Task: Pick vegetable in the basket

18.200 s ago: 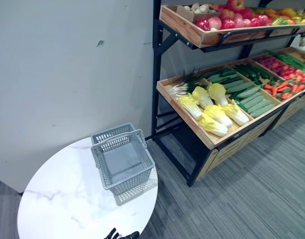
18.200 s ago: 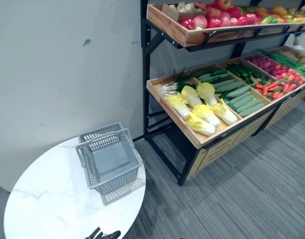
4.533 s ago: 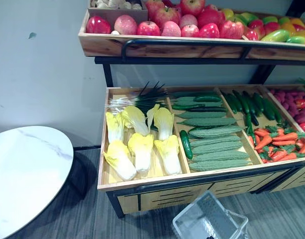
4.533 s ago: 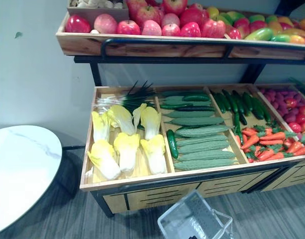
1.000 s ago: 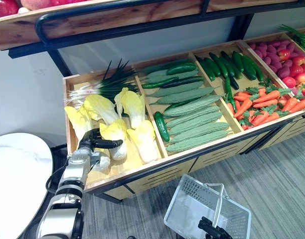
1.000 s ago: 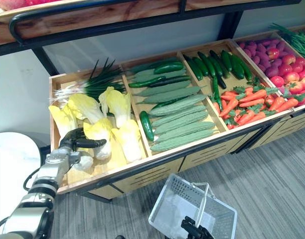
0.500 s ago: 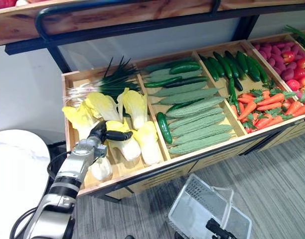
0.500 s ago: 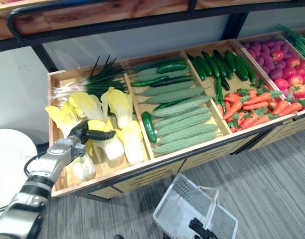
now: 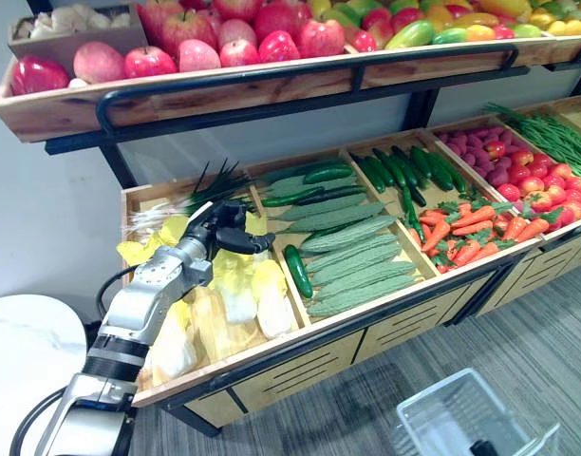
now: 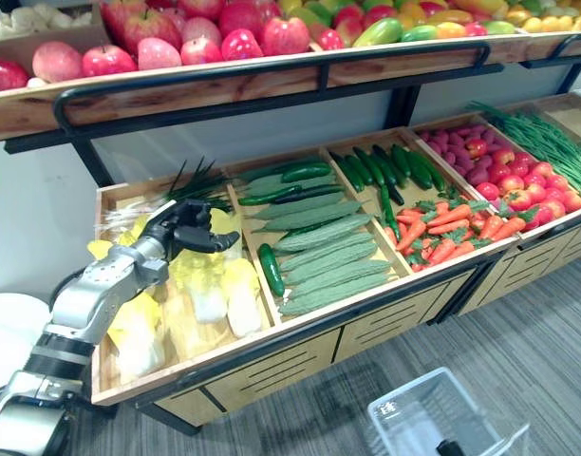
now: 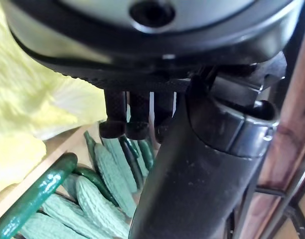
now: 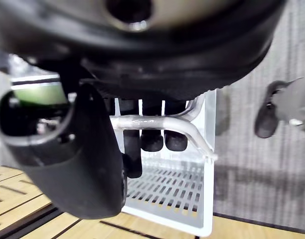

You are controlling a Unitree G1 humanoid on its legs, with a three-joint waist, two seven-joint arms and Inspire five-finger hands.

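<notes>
Yellow cabbages [image 9: 241, 290] lie under the left hand [image 9: 222, 226], loose and empty; dark cucumber [image 9: 296, 271] alongside; right hand [image 12: 152, 137] clasps the basket handle [image 12: 162, 122].

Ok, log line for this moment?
left hand: open, over cabbages in wooden bin, holding nothing | right hand: shut on basket handle, basket low before bin | vegetable: not yet picked

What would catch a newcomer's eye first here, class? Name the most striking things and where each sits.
Red apples crowd the top shelf. Below, the left hand hangs over pale yellow cabbages in the leftmost compartment of the lower shelf. At lower right, the fingers of the right hand curl round the handle of a grey basket.
</notes>
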